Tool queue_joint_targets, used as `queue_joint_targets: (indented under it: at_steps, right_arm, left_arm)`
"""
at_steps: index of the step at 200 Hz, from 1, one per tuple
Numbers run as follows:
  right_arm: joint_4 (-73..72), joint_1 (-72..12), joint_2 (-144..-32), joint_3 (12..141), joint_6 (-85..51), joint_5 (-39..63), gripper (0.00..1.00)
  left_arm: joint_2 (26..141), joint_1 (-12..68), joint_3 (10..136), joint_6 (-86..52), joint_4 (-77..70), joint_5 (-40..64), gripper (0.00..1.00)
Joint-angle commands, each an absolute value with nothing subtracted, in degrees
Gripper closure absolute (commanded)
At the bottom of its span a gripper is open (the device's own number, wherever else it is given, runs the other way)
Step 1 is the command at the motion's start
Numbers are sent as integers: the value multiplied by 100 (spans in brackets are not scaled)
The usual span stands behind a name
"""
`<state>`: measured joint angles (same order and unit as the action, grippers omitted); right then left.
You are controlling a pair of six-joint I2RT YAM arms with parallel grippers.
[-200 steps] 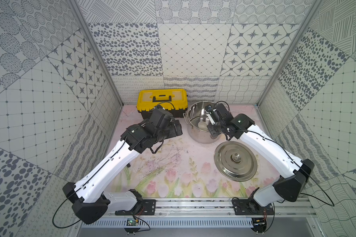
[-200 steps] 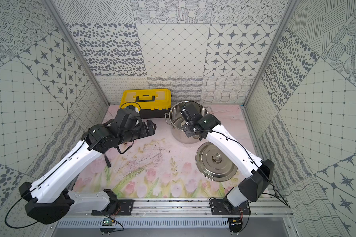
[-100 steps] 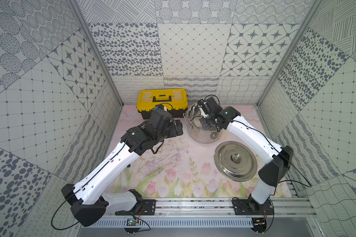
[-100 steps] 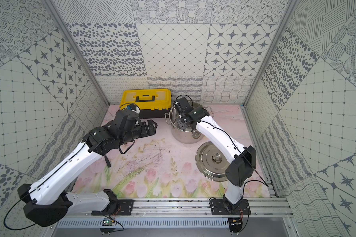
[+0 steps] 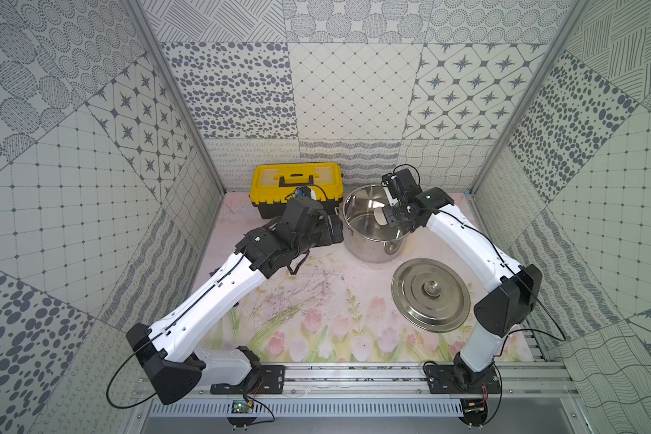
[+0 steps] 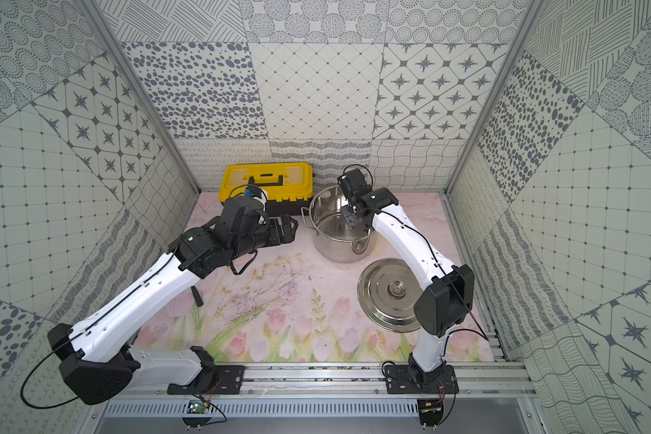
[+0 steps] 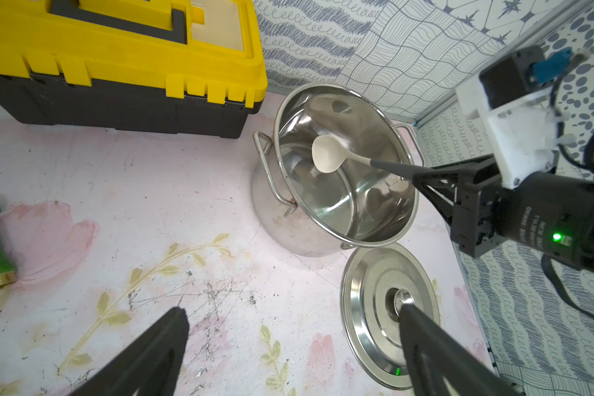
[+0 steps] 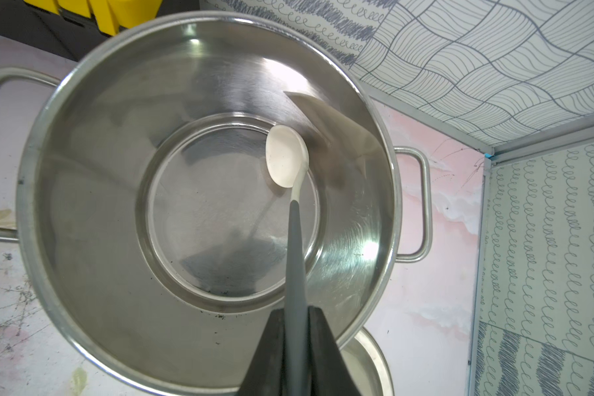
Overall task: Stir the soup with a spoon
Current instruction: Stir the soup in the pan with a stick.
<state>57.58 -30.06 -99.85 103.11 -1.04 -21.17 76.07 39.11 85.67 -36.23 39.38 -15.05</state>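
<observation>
In both top views we see the stockpot (image 5: 365,251) near the table's (image 5: 316,300) far edge, with only the spoon's (image 5: 379,217) cream bowl inside. In our left wrist view, the left gripper's (image 7: 292,312) fingers stand spread. In our right wrist view, the right gripper (image 8: 297,313) pinches the spoon's grey handle. Since a second ago, the right elbow has swung inward.
</observation>
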Motion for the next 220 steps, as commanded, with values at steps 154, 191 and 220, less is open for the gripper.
queue_joint_targets:
  at_steps: [154, 191, 220]
  right_arm:
    - [5985, -4045, -8740, 9270, -906, -1930, 100]
    - [5968, -4215, -9138, 9693, -935, -1863, 100]
    - [5918, -4215, -9461, 10094, -854, -1883, 100]
  left_arm:
    - [7596, 3925, 8593, -3383, 3139, -1090, 1]
    - [7480, 3929, 8475, -3441, 3175, -1118, 1]
    - [7471, 3925, 8483, -3478, 3224, -1176, 1]
